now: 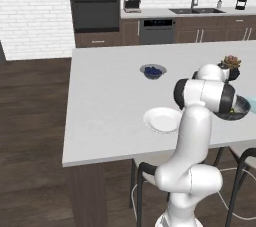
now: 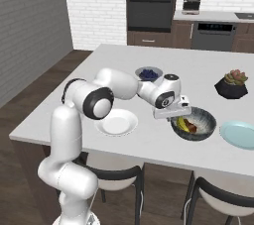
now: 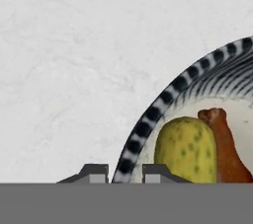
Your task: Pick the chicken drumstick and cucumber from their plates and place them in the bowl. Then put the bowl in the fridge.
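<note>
The dark speckled bowl (image 2: 204,118) stands near the counter's front edge, right of the white plate (image 2: 116,122). Inside it lie the yellow-green cucumber (image 3: 187,149) and the reddish-brown chicken drumstick (image 3: 225,144), side by side and touching. My gripper (image 2: 174,119) sits at the bowl's left rim. In the hand view the gripper (image 3: 124,172) has one fingertip outside the striped rim (image 3: 163,102) and one inside, not yet shut on the bowl. The pale blue-green plate (image 2: 240,135) lies bare to the right of the bowl. The fridge is out of view.
A small bowl of blue berries (image 2: 149,74) stands behind my arm, and a dark pot with a succulent (image 2: 233,84) sits at the back right. Black stools (image 2: 114,174) stand under the counter's front edge. Oven, dishwasher and sink line the far wall.
</note>
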Available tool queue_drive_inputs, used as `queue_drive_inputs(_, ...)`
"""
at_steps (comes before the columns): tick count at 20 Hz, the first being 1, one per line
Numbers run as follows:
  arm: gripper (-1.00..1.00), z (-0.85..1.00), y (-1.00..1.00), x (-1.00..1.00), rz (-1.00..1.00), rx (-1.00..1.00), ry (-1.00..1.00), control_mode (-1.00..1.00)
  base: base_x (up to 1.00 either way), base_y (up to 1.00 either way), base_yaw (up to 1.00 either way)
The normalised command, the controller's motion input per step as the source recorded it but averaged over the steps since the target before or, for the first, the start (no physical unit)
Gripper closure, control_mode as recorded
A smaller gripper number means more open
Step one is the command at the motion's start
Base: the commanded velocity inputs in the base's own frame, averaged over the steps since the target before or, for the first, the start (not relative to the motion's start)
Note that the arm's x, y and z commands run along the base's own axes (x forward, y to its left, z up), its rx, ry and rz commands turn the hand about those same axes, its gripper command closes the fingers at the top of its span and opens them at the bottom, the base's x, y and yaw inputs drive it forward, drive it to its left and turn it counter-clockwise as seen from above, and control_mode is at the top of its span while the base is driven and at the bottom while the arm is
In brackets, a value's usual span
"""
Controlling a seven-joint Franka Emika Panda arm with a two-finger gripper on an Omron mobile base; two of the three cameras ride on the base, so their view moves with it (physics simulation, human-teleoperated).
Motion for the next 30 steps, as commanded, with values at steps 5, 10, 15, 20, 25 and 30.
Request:
queue_drive_inputs(5, 1.00, 0.90, 0.37, -0.84, 0.16, -0.06, -0.25, -1.00, 0.00, 0.00, 0.00)
queue_drive_inputs(10, 1.00, 1.00, 0.84, -0.59, 0.37, -0.24, -0.15, -1.00, 0.00, 0.00, 0.00)
queue_drive_inputs(15, 1.00, 1.00, 0.88, -0.54, 0.51, -0.27, -0.03, -1.00, 0.00, 0.00, 0.00)
queue_drive_inputs(20, 1.00, 0.95, 0.63, -0.46, 0.70, -0.12, 0.01, -1.00, 0.00, 0.00, 0.00)
queue_drive_inputs(25, 1.00, 0.42, 0.43, -0.28, 0.46, -0.08, 0.02, -1.00, 0.00, 0.00, 0.00)
queue_drive_inputs(30, 1.00, 0.35, 0.36, -0.35, 0.14, -0.15, 0.00, -1.00, 0.00, 0.00, 0.00)
